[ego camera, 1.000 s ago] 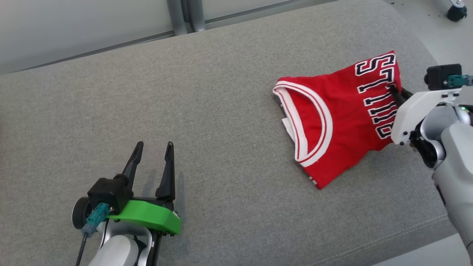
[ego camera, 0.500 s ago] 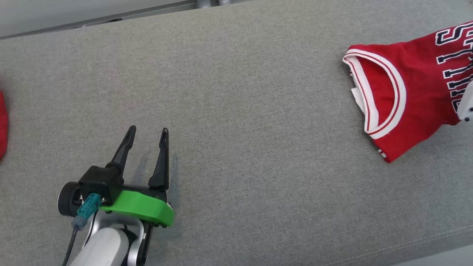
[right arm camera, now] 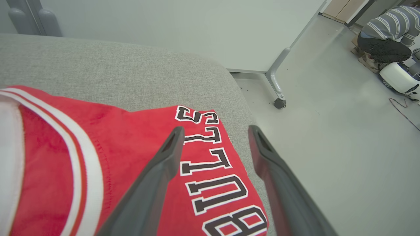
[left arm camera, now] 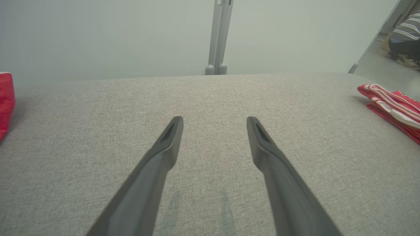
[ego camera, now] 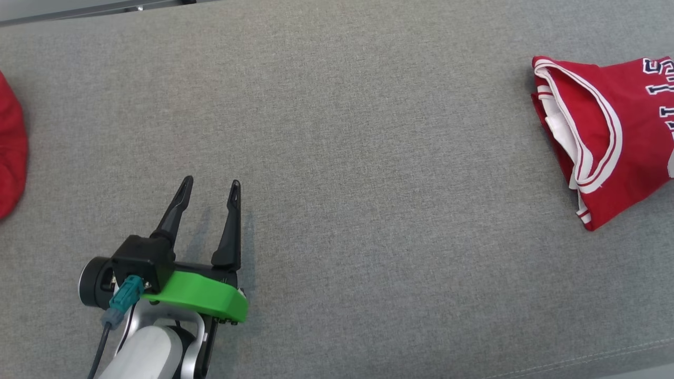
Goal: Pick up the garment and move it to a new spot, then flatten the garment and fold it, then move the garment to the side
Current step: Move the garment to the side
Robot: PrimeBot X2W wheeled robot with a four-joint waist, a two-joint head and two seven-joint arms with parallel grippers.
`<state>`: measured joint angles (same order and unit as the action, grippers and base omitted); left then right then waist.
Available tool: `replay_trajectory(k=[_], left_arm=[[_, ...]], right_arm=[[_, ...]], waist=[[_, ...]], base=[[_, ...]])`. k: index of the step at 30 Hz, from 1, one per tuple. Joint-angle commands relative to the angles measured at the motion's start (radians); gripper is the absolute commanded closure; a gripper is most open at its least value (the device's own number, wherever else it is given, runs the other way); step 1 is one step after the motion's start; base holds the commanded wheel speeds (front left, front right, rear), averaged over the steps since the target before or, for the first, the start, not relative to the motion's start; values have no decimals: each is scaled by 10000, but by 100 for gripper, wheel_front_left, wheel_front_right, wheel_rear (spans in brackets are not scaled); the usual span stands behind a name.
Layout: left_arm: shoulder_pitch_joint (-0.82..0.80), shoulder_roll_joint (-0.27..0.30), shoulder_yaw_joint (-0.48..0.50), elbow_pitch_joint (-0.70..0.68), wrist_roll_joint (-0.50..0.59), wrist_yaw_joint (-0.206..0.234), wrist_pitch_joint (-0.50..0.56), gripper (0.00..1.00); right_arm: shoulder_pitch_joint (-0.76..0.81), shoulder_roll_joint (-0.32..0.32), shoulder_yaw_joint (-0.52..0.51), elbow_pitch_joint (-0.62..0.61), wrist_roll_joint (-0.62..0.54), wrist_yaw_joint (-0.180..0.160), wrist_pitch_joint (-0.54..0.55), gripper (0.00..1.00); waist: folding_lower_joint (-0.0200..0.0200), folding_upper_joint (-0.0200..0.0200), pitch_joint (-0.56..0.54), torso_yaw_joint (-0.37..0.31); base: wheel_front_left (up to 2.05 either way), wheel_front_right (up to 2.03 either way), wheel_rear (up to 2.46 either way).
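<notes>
- The garment (ego camera: pixel 632 158), a red jersey with white-and-red trim and black letters edged in white, lies folded at the right end of the grey fabric-covered worktop (ego camera: pixel 368 131), and the head view's right edge cuts it off.
- In the right wrist view, the garment's (right arm camera: pixel 131 137) lettered corner lies close to the worktop's (right arm camera: pixel 131 72) rounded end, with pale floor (right arm camera: pixel 328 147) beyond.
- The right tool (right arm camera: pixel 216 128) has its two fingers spread wide and grips nothing. One finger shows over the lettered cloth and the other over the worktop's edge and the floor.
- The left tool (ego camera: pixel 210 181) is well apart from the garment at the lower left of the head view, on a green wrist bracket (ego camera: pixel 205 300). Its fingers are parted and empty above the fabric.
- From the left wrist, the left tool (left arm camera: pixel 215 119) points across the worktop (left arm camera: pixel 210 95) at a grey post (left arm camera: pixel 220 36) and a pale wall, with the garment (left arm camera: pixel 390 98) far to the right.
- A second red cloth (ego camera: pixel 10 147) lies at the worktop's left end, also seen from the left wrist (left arm camera: pixel 5 98).
- Only grey fabric lies between the left tool and either red piece.
- Off the worktop stand a metal leg on a caster (right arm camera: pixel 279 103), a crouching person in a striped top (right arm camera: pixel 387 29) and a white device (right arm camera: pixel 398 77) with a cable (right arm camera: pixel 403 111).
</notes>
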<state>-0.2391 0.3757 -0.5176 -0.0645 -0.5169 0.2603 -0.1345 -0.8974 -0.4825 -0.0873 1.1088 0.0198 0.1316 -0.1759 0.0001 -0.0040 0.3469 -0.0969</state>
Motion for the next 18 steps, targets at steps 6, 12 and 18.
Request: replay_trajectory(k=[6,12,18], left_arm=[[41,75,51,15,-77,61,-61,0],[76,7,118,205,-195,60,-189,0],[311,-62,282,515,-395,132,-423,0]], right_arm=[[-189,443,-159,436,-425,-15,-336,0],[-352,866,270,454,-240,-15,-594,0],[-318,1284,1015,166,324,-15,-751,0]], waist=[[-1,40,-293,-147],[-1,40,-741,-212],[-1,40,-1466,-195]], base=[[0,0,0],[0,0,0],[0,0,0]])
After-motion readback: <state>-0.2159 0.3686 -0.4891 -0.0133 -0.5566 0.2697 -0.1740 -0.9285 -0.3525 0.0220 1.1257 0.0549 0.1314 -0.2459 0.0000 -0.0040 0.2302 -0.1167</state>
